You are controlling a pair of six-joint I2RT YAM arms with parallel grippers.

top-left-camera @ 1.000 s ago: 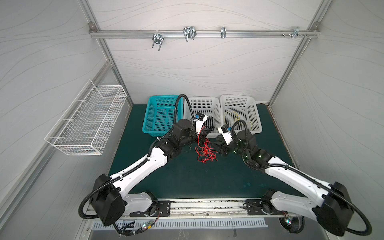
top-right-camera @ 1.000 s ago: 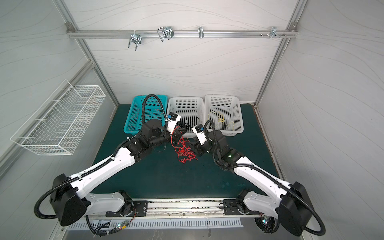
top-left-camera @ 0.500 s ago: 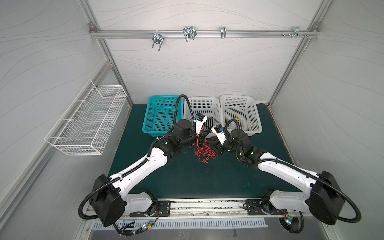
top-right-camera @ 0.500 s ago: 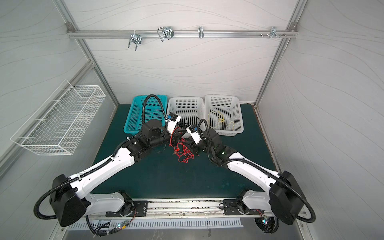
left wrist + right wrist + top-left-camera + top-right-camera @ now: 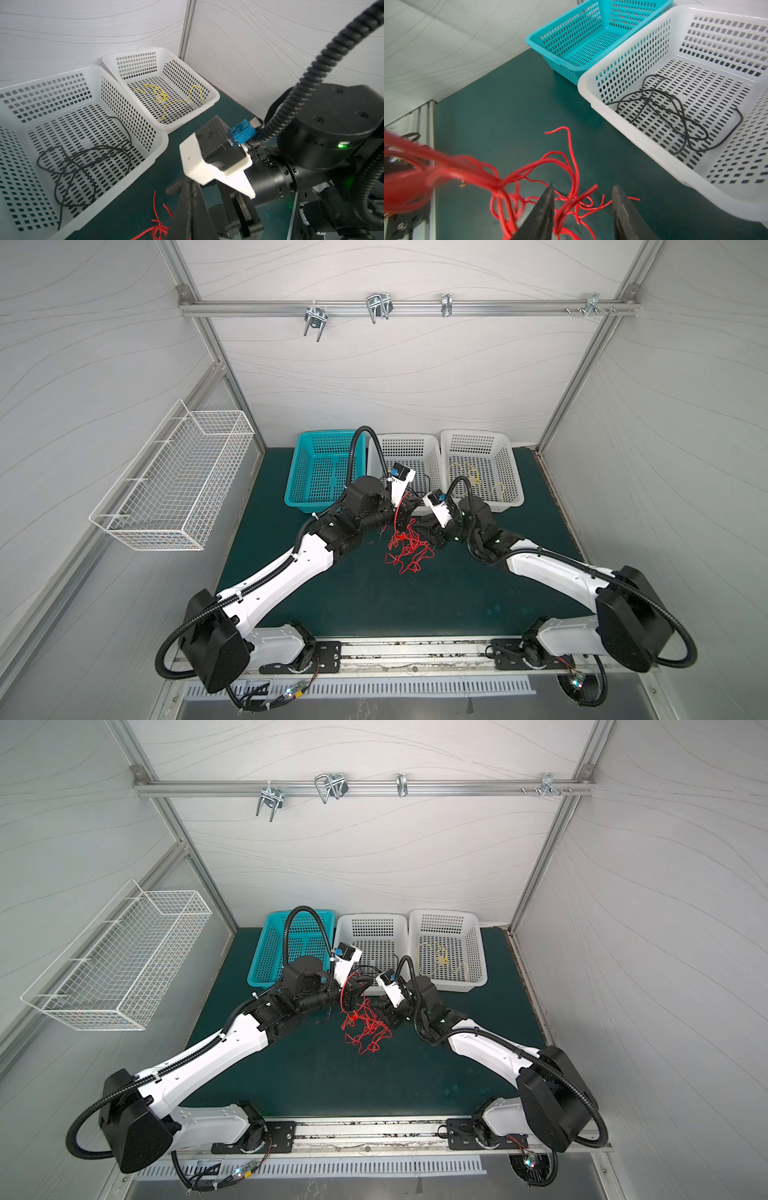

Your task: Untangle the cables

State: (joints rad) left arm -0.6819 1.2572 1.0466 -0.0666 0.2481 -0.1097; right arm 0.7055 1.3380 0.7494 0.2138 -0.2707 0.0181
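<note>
On the tabletop [image 5: 332, 593], the red cable tangle [image 5: 409, 549] hangs limp and light from the left gripper [image 5: 402, 517], which is clamped on a strand. The right gripper [image 5: 583, 187], jaws apart, should pinch one loose end.

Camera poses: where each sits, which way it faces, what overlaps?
Top views: high over the front edge, looking down toward the back wall; both arms, left gripper and right gripper at the red cable tangle.
Left wrist: faces back-right: black cable, yellow cable; shows its shut fingers, the right wrist camera.
Right wrist: faces back-left, toward teal basket; open fingers straddle the red cable tangle.
Shared by wrists: black cable.
</note>
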